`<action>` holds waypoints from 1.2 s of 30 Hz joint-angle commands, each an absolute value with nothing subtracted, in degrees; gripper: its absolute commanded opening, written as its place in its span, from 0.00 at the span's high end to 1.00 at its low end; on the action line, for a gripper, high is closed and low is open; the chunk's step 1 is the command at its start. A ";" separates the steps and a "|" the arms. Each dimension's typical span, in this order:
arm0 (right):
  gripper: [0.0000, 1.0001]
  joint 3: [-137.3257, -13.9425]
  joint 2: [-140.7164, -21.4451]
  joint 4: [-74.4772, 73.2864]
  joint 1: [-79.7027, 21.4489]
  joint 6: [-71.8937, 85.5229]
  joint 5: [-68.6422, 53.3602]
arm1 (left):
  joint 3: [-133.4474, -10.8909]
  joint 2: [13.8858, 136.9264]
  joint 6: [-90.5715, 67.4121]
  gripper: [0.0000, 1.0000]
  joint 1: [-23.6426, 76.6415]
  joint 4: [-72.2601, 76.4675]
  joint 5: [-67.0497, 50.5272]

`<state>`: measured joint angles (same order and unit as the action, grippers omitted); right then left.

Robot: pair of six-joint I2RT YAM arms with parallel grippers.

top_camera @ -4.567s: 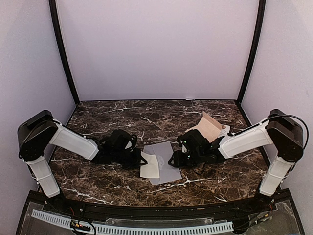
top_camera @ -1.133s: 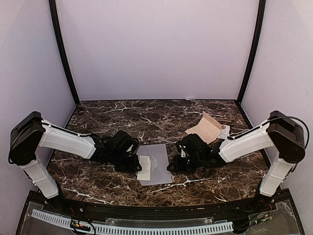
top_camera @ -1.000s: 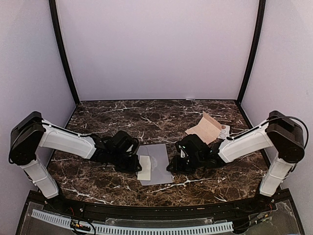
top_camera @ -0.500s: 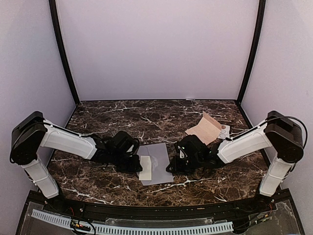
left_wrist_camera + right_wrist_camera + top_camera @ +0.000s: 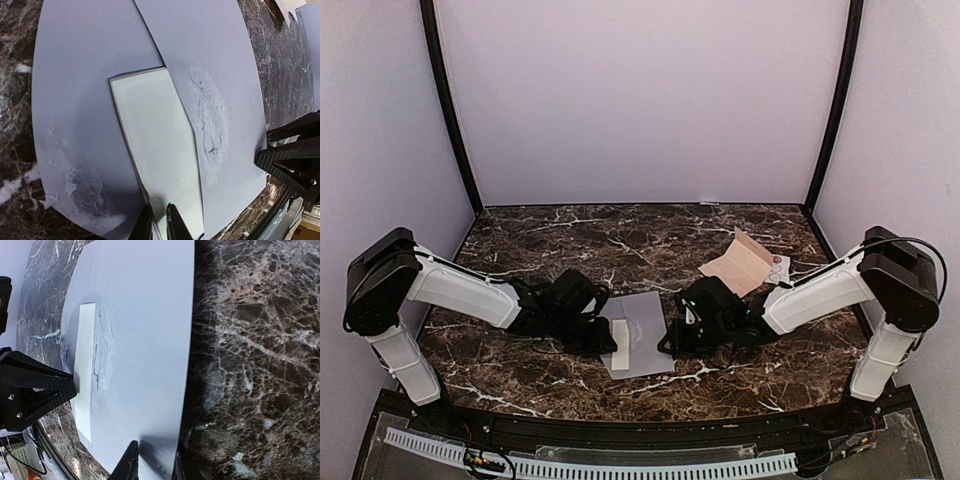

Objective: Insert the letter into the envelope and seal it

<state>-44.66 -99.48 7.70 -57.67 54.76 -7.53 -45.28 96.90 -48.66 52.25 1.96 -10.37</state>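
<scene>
The grey-lavender envelope [image 5: 642, 346] lies flat at the table's middle, its opening toward the left. The white letter [image 5: 619, 338] sits partly inside it, with a narrow strip still showing. In the left wrist view the letter [image 5: 159, 150] slips under the envelope's [image 5: 210, 50] slanted edge. My left gripper [image 5: 159, 224] is shut on the letter's near end. My right gripper [image 5: 154, 462] is shut on the envelope's [image 5: 145, 315] right edge, one finger on top of the paper. The two grippers [image 5: 603, 333] [image 5: 667, 339] face each other across the envelope.
A tan sheet of paper [image 5: 744, 262] and a small white sticker sheet with circles [image 5: 778, 268] lie at the back right, behind my right arm. Purple walls enclose the dark marble table [image 5: 570, 240] on three sides.
The left gripper has pushed the letter rightward, deeper into the envelope, so less white shows. The right gripper has tightened slightly. The right gripper has closed on the envelope's edge.
</scene>
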 commanded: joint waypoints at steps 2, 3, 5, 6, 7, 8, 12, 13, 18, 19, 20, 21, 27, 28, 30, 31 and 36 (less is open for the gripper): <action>0.78 -45.44 -101.33 7.01 -58.58 55.11 -7.40 | -44.98 99.21 -50.03 0.89 53.88 3.72 -12.03; 0.78 -45.44 -101.25 6.98 -58.62 55.11 -7.42 | -45.08 99.35 -50.11 0.89 54.06 3.92 -11.99; 0.78 -45.44 -101.09 6.81 -58.65 55.17 -7.18 | -45.35 99.72 -50.30 0.89 54.33 4.21 -11.85; 0.78 -45.36 -100.87 6.77 -58.65 55.38 -7.08 | -45.42 99.75 -50.41 0.89 54.41 4.26 -11.75; 0.78 -45.23 -100.55 6.85 -58.63 55.53 -6.95 | -45.50 99.73 -50.47 0.89 54.41 4.25 -11.63; 0.78 -45.14 -100.22 6.93 -58.62 55.69 -6.81 | -45.51 99.66 -50.52 0.89 54.43 4.23 -11.48; 0.76 -45.34 -98.37 5.25 -58.65 55.65 -5.10 | -45.52 97.90 -50.58 0.88 54.50 2.80 -9.54; 0.74 -45.43 -97.82 4.52 -58.66 55.57 -4.53 | -45.59 96.72 -50.56 0.87 54.49 2.32 -8.81; 0.62 -44.92 -94.90 3.26 -57.65 54.97 -3.66 | -46.14 93.35 -50.59 0.75 54.55 0.33 -4.76; 0.61 -45.02 -94.47 2.62 -57.37 54.64 -3.35 | -46.27 92.93 -50.79 0.74 54.57 0.34 -4.62; 0.59 -45.12 -94.14 2.10 -57.20 54.32 -3.04 | -46.30 92.78 -50.93 0.71 54.58 0.35 -4.41; 0.58 -45.05 -93.79 1.77 -56.94 54.02 -2.92 | -46.16 92.56 -51.34 0.69 54.51 0.31 -4.27; 0.59 -43.32 -93.53 4.03 -56.44 54.72 -4.88 | -44.16 92.68 -52.83 0.65 54.51 1.95 -4.46; 0.59 -43.07 -93.85 4.82 -56.43 54.97 -5.66 | -43.89 93.00 -52.96 0.65 54.50 2.60 -4.74; 0.58 -42.73 -94.55 7.00 -56.56 55.38 -7.43 | -43.60 93.48 -53.14 0.65 54.56 3.31 -5.15; 0.58 -42.78 -94.96 7.79 -56.79 55.65 -7.76 | -43.51 93.63 -53.16 0.66 54.57 3.68 -5.18; 0.58 -43.33 -96.94 8.75 -57.33 56.32 -8.30 | -42.45 94.83 -53.79 0.71 54.53 4.76 -5.55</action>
